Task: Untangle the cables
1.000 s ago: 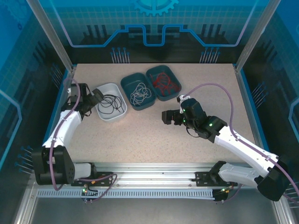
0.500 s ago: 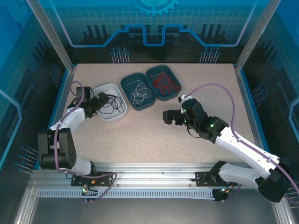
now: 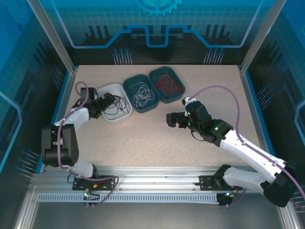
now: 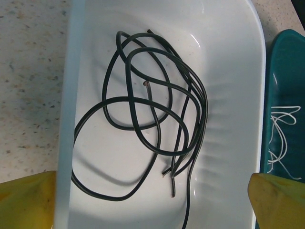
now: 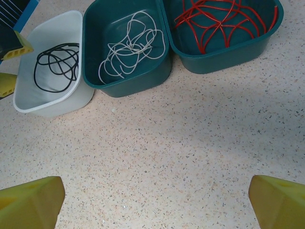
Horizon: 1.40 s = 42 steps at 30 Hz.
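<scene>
The cables lie sorted by colour in three trays. A loose coil of black cables (image 3: 116, 106) (image 4: 152, 119) (image 5: 57, 67) rests in the white tray (image 3: 114, 120) (image 4: 66, 119). Whitish cables (image 3: 143, 95) (image 5: 133, 45) fill the middle teal tray (image 5: 138, 83). Red cables (image 3: 167, 85) (image 5: 219, 19) sit in the right teal tray (image 5: 228, 59). My left gripper (image 3: 107, 104) (image 4: 152, 205) hovers open over the white tray's left side, holding nothing. Farther right, my right gripper (image 3: 172, 119) (image 5: 152, 200) stands open above bare table, facing the trays.
The three trays stand side by side at the back middle of the speckled table (image 3: 152, 143). Blue walls and metal posts (image 3: 52, 43) frame the table. Purple hoses (image 3: 228, 95) arc over both arms.
My left arm has dipped lower and its gripper has shifted right, over the white tray's rim. The right arm has stayed put.
</scene>
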Each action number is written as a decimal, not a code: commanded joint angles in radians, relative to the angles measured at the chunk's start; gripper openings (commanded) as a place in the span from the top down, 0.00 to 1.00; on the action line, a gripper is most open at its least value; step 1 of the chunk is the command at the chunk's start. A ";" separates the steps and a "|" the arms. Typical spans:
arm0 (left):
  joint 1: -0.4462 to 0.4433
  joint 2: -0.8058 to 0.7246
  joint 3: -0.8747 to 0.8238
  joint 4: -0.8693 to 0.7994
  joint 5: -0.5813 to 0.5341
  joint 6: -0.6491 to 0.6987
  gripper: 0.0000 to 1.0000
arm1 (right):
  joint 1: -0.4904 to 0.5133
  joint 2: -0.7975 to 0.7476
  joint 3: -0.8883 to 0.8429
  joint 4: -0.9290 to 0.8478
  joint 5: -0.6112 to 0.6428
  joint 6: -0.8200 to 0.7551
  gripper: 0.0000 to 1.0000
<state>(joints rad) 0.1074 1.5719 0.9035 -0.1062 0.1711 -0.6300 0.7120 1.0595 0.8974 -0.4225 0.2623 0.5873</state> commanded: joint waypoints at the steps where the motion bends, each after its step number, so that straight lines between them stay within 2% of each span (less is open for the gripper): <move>1: -0.008 0.019 0.041 0.012 0.027 0.007 0.01 | -0.015 -0.021 -0.012 -0.011 0.025 0.014 0.00; 10: -0.008 -0.105 0.035 -0.079 -0.064 0.036 0.01 | -0.020 -0.051 -0.011 -0.058 0.075 0.004 0.00; 18: -0.005 -0.371 -0.039 -0.196 -0.243 0.116 0.01 | -0.067 -0.107 -0.056 -0.085 0.180 -0.015 0.00; 21: -0.005 -0.472 -0.113 -0.165 -0.329 0.200 0.01 | -0.090 -0.153 -0.101 -0.070 0.279 -0.029 0.00; 25: -0.005 -0.610 -0.274 0.011 -0.437 0.306 0.01 | -0.168 -0.242 -0.187 -0.004 0.302 -0.046 0.00; 28: -0.005 -0.703 -0.402 0.204 -0.439 0.385 0.01 | -0.236 -0.305 -0.253 0.040 0.289 -0.070 0.00; 31: -0.005 -0.753 -0.541 0.430 -0.402 0.468 0.01 | -0.266 -0.374 -0.332 0.118 0.324 -0.132 0.00; 35: -0.005 -0.754 -0.702 0.737 -0.275 0.549 0.01 | -0.281 -0.430 -0.418 0.234 0.383 -0.236 0.00; 38: -0.005 -0.720 -0.761 0.876 -0.212 0.555 0.01 | -0.283 -0.435 -0.458 0.306 0.410 -0.316 0.00; 42: -0.005 -0.640 -0.775 0.972 -0.141 0.564 0.01 | -0.284 -0.411 -0.490 0.385 0.455 -0.401 0.00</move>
<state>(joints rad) 0.1055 0.8955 0.1406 0.6563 -0.0608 -0.1112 0.4419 0.6418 0.4282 -0.1684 0.6472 0.2890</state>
